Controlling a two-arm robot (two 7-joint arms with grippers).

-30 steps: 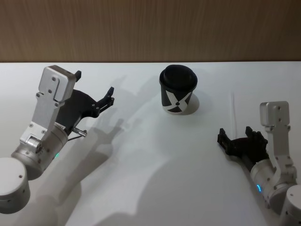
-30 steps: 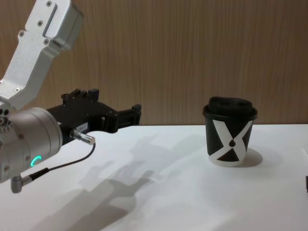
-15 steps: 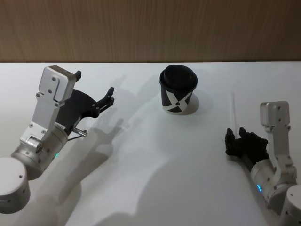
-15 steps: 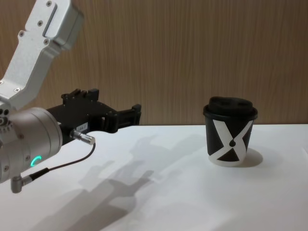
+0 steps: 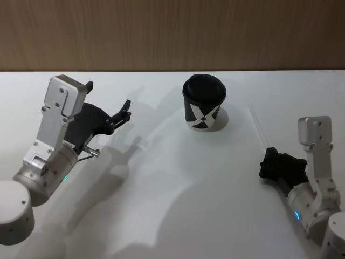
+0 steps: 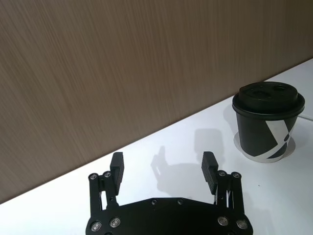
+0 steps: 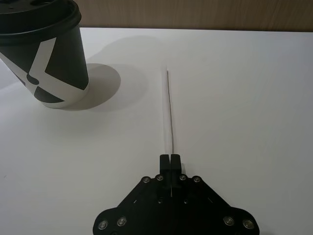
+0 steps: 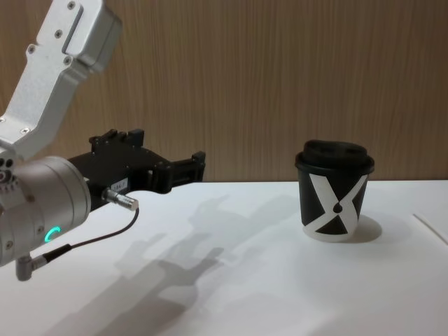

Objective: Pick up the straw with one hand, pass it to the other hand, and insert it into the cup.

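Where right claw (image 7: 170,159) pinches, straw (image 7: 169,112) juts forward, right of cup (image 7: 49,63).

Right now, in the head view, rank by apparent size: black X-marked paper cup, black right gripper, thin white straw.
1. black paper cup.
2. right gripper, close behind, nearer the camera.
3. thin white straw, a sliver in its grip.
The left gripper hovers open, unranked.

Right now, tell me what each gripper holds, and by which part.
The right gripper pinches the straw at the end nearest the robot. The left gripper is open, holding nothing.
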